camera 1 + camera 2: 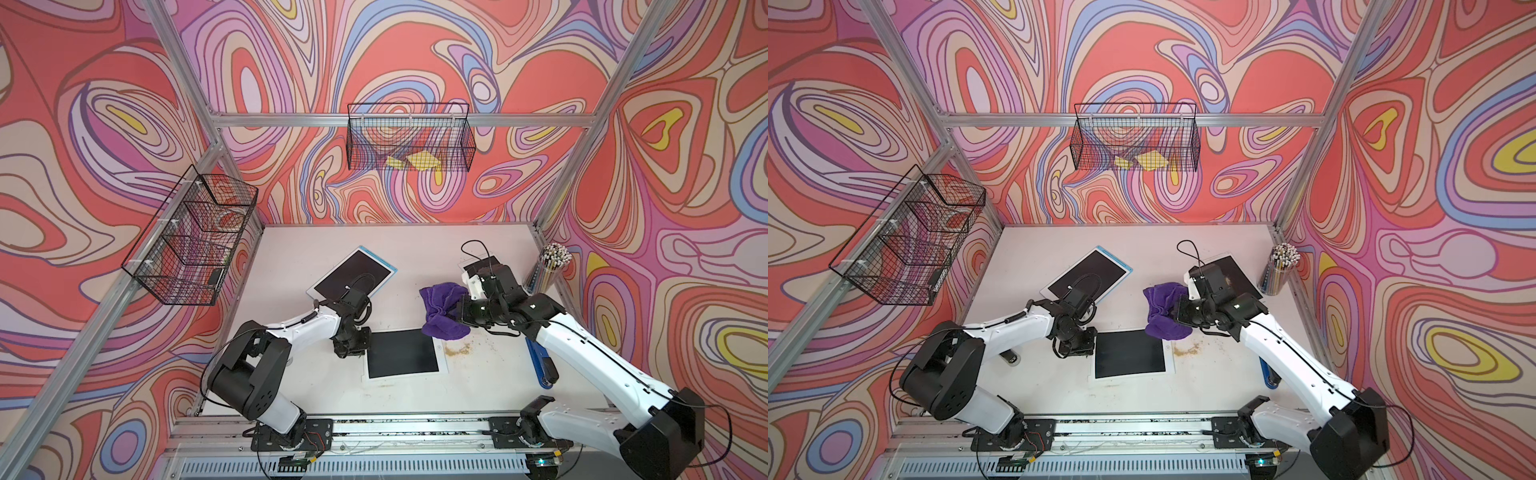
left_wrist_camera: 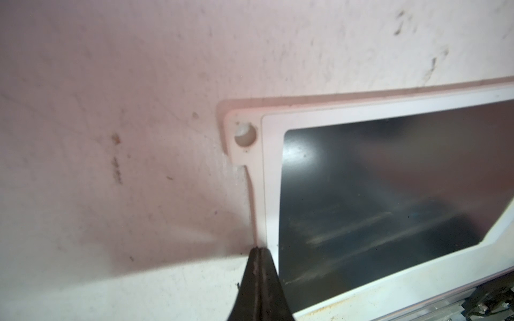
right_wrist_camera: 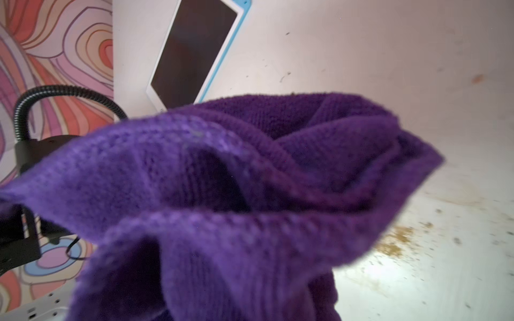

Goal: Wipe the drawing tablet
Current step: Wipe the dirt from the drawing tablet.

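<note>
Tablet [image 1: 401,353] edge just beside left tool [image 2: 258,250], closed, empty | right tool [image 1: 459,312] clamps purple cloth [image 1: 440,307] by tablet corner

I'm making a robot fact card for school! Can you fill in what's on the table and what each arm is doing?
Left tool: shut, at the near tablet's left edge
Right tool: shut on the purple cloth
Cloth: over that tablet's far right corner
Mess: crumbs on the table beside it
Other tablets: blue-edged tablet; third tablet past right arm

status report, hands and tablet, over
Left hand shut, tip at drawing tablet rim. Right hand shut on purple cloth, hanging by tablet's far corner. Crumbs beside tablet.
</note>
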Available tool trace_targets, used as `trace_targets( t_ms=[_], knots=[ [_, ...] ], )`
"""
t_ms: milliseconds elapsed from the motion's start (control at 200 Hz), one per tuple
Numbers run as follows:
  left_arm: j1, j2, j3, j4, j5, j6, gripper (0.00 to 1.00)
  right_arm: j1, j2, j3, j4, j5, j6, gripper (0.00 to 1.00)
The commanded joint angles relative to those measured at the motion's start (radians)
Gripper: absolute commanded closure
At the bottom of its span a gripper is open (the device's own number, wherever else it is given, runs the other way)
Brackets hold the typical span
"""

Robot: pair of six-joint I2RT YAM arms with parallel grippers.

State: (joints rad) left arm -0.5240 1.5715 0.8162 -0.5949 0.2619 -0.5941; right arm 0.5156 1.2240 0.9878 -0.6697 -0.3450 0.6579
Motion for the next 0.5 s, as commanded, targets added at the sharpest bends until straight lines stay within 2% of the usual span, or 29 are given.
trace_targets(
  t_ms=[0,135,325,496],
  knots=[
    [-0.009,0.089,-0.074,0.078,-0.098,0.013,1.00,0.056,0.138,0.002,0.079,-0.102,0.015,1.00],
    [-0.008,0.091,-0.077,0.083,-0.098,0.012,1.00,0.125,0.315,0.019,0.204,-0.194,0.031,1.00],
    [-0.009,0.091,-0.075,0.086,-0.093,0.007,1.00,0.227,0.490,0.062,0.318,-0.197,0.086,1.00],
    [-0.008,0.096,-0.072,0.084,-0.090,0.008,1.00,0.339,0.640,0.101,0.308,-0.248,0.086,1.00]
  ],
)
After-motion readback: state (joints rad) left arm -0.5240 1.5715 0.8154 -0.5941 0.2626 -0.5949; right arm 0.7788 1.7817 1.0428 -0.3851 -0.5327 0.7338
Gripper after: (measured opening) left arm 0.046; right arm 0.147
